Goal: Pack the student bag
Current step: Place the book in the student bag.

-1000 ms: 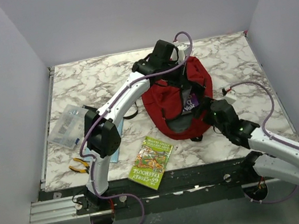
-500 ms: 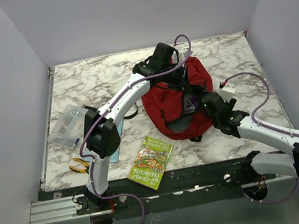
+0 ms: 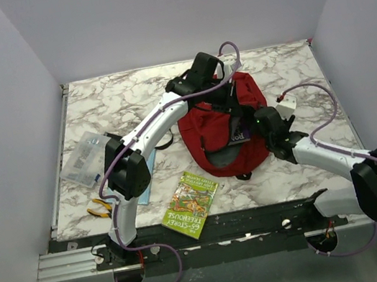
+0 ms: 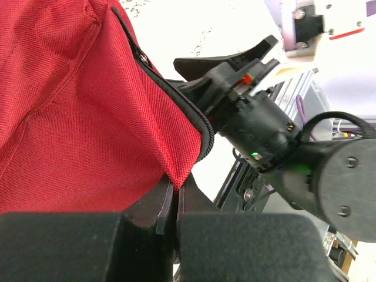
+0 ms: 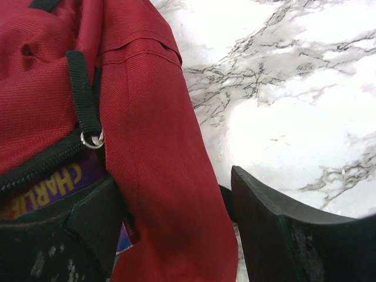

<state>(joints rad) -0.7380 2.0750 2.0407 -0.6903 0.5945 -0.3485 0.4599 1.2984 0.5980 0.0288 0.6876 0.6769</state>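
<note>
The dark-red student bag (image 3: 218,125) lies on the marble table, its opening facing the arms. My left gripper (image 3: 229,88) is at the raised edge of the bag's opening and is shut on a fold of its red fabric (image 4: 175,183). My right gripper (image 3: 255,128) is open at the bag's right side. In the right wrist view a red flap of the bag (image 5: 158,176) hangs between its spread fingers (image 5: 276,235). A purple book (image 5: 53,187) shows inside the opening behind the zipper ring (image 5: 92,140). The right gripper also shows in the left wrist view (image 4: 235,64).
A green book (image 3: 191,204) lies near the front edge, left of the bag. Yellow-handled pliers (image 3: 100,208) and a clear plastic pouch (image 3: 86,159) lie at the left. A blue item (image 3: 148,171) lies under the left arm.
My right gripper has moved forward to the bag's right side, and the flap now sits between its fingers. My left gripper has kept its hold and barely moved.
</note>
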